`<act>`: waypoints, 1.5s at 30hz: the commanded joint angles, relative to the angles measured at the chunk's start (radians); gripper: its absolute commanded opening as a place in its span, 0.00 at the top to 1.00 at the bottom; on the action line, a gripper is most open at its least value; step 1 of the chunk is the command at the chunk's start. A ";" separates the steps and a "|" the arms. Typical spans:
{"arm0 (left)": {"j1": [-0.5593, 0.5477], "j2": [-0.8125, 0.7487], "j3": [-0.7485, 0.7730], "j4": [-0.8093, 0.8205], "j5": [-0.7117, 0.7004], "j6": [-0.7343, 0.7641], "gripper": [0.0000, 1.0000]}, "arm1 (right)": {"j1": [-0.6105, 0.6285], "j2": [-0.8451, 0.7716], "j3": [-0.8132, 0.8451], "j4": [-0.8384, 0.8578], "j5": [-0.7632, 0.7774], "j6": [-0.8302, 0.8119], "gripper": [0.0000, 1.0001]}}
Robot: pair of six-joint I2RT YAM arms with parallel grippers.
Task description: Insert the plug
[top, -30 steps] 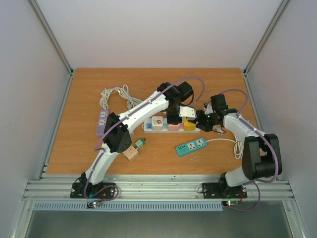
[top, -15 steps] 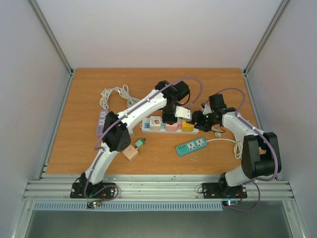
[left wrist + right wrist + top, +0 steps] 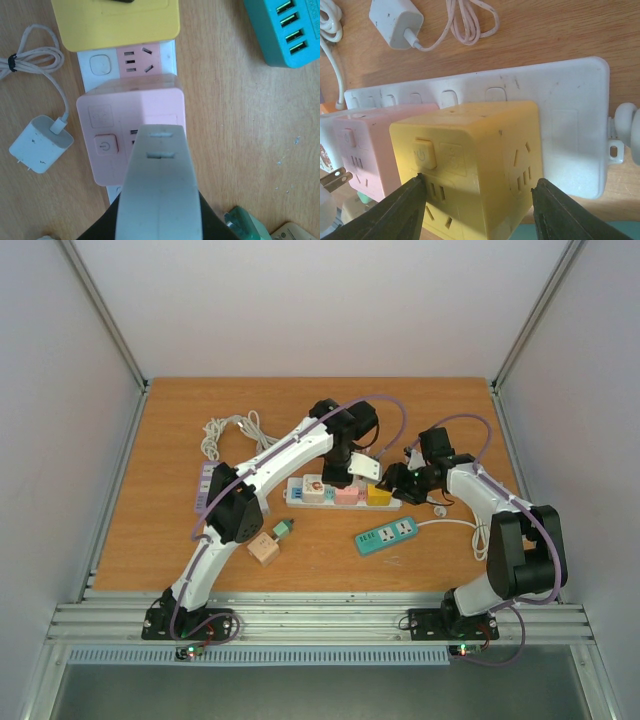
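Plug (image 3: pixel 368 468) poised, prongs bare: pinched tight in the left hand (image 3: pixel 350 458), the white plug hangs just over the pink cube adapter (image 3: pixel 125 125) on the white power strip (image 3: pixel 570 100). Its two flat blades stop just short of that cube's top and sit in no socket yet. From where I stand, the last second's change is small: the left arm has drifted the plug leftward, off the yellow cube adapter (image 3: pixel 470 145) and toward the pink one, while the right hand (image 3: pixel 477 195) has barely moved. That hand has a finger against either flank of the yellow cube, clamped on it as far as I can see, which looks like a brace to stop the strip sliding. I read this as lining-up nearly done and the push itself still to come, with the pink cube the likely target. Counted outward across the wooden surface (image 3: pixel 160 530): three cube adapters on the white strip, the third a white cube adapter (image 3: pixel 316 488) with a picture on top; three power strips in all, counting a teal strip (image 3: pixel 386 535) nearer the arms and a purple strip (image 3: pixel 205 485) at the left; one small white charger (image 3: pixel 40 145) with its cord; two coils of white cable (image 3: pixel 230 432); one green plug (image 3: pixel 284 529); one pale block (image 3: pixel 264 550); two arms.
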 commanded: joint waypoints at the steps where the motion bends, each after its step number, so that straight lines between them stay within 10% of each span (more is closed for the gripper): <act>1: -0.002 0.036 0.045 0.046 0.015 0.028 1.00 | 0.017 0.023 0.014 -0.020 0.029 -0.007 0.40; 36: -0.034 0.131 -0.065 0.027 -0.181 -0.089 0.99 | 0.016 -0.026 -0.052 0.036 0.113 0.118 0.38; 45: -0.031 0.028 0.076 0.038 -0.072 -0.146 0.38 | 0.016 -0.049 -0.031 0.008 0.132 0.122 0.36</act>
